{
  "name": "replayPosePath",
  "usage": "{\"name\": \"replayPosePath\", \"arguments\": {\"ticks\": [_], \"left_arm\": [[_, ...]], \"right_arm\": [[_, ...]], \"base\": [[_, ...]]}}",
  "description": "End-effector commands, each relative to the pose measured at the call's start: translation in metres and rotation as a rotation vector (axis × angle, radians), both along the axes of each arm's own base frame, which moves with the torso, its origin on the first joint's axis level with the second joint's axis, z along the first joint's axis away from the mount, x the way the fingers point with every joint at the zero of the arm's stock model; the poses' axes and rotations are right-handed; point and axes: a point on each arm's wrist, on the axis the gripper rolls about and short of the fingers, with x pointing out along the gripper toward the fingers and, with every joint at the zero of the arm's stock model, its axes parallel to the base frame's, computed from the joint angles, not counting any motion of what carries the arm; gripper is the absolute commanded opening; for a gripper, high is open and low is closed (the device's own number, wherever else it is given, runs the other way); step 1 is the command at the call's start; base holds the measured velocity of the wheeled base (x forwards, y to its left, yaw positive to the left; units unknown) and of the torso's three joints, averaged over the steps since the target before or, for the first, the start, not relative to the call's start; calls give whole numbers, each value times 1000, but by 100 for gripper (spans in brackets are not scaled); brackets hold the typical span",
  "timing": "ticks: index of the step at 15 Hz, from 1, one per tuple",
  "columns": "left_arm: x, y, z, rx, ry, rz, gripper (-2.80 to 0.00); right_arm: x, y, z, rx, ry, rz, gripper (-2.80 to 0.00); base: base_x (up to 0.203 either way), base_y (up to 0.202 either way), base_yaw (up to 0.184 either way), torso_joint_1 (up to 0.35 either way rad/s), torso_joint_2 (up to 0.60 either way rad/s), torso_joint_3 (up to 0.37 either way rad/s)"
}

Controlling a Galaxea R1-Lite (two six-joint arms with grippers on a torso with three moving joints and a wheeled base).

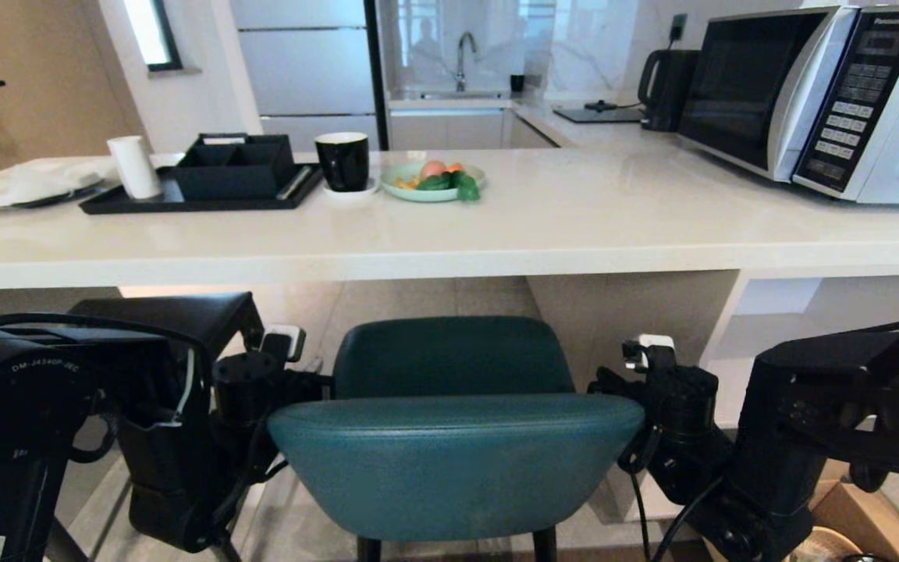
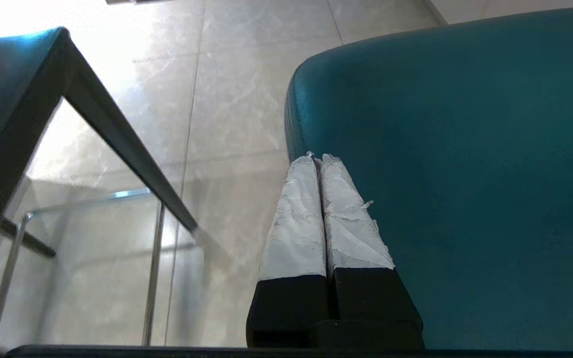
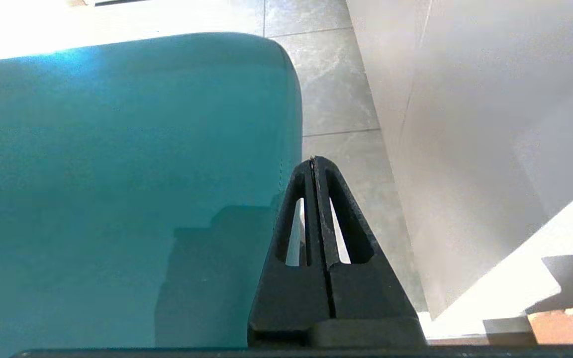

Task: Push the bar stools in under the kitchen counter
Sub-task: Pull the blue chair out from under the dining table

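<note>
The teal stool (image 1: 449,460) stands right in front of the robot, its curved back toward the camera and its seat reaching forward beneath the front edge of the desk (image 1: 496,226). The grey stool (image 1: 176,312) stands to its left, also at the desk's edge, with only its dark seat and a slanting leg showing past the left arm.

Both arms are bent and reach forward, one at each end of the teal stool's back. The left gripper (image 2: 316,161) points forward and down at the left end of the back; its two white-wrapped fingers (image 2: 296,219) are pressed together and hold nothing, and their tips lie at the rounded edge of the teal padding. Whether they touch it is not clear. The right gripper (image 3: 313,161) mirrors it at the right end of the back, its black fingers closed flat against each other and empty, close beside the stool's edge, with the white end panel (image 3: 465,149) of the desk on its other side.

On the desk stand a black tray (image 1: 184,199), a black cup (image 1: 342,160), a green plate (image 1: 430,183) with food and a microwave (image 1: 816,94).
</note>
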Motion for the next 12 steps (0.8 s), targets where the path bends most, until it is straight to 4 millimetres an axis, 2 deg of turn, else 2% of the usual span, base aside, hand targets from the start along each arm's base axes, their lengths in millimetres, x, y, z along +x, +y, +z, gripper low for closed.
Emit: {"name": "replayPosePath", "arguments": {"ticks": [1,4,7,12], "left_arm": [[1,1,2,-8,-18,9,-280],[1,1,0,-6,-13,11,-280],[-2,1,1,-3,-7,11,-280],[-1,6,-2,0,3,22,-280]], "right_arm": [[-1,1,3,10,-16,-1,-280],[-6,5,11,17,-32,5,-280],[-11,8,10,10,-22,16,-280],[-36,13,20,2,-10,68,-280]], "base": [[0,0,0,0,0,0],[0,0,0,0,0,0],[0,0,0,0,0,0],[0,0,0,0,0,0]]}}
